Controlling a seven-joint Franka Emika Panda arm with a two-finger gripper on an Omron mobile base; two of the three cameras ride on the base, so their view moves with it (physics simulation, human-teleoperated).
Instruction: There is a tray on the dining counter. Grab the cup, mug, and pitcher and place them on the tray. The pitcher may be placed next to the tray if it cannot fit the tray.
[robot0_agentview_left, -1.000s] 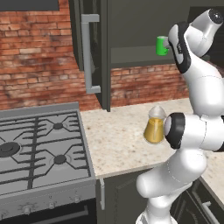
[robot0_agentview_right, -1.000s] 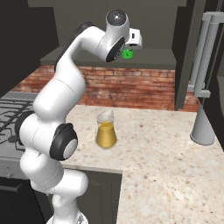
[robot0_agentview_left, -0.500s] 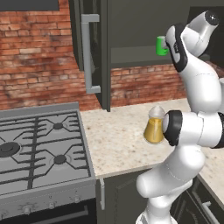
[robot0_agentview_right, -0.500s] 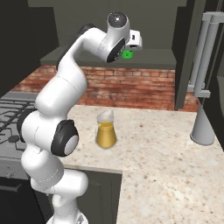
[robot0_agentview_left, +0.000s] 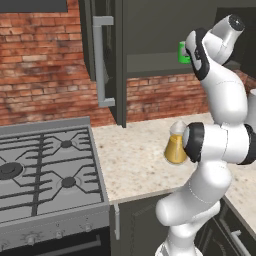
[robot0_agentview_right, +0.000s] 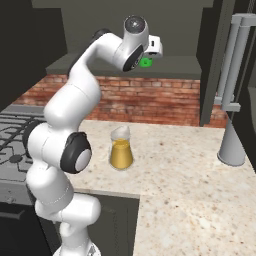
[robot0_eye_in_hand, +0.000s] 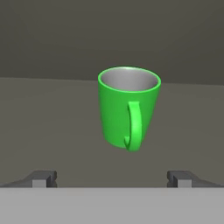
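Our jaws stood wide open and empty; we needed to straddle the mug (robot0_eye_in_hand: 128, 107) squarely, clear of its handle.

Nothing readable is showing anywhere tbh. The mug (robot0_eye_in_hand: 128, 107) is looking plain green w/ no logo or print, the pitcher (robot0_agentview_right: 121, 148) is carrying no label, and the stove (robot0_agentview_left: 45, 172) front isn't showing any legible markings or nums, its knobs being too small to tell.
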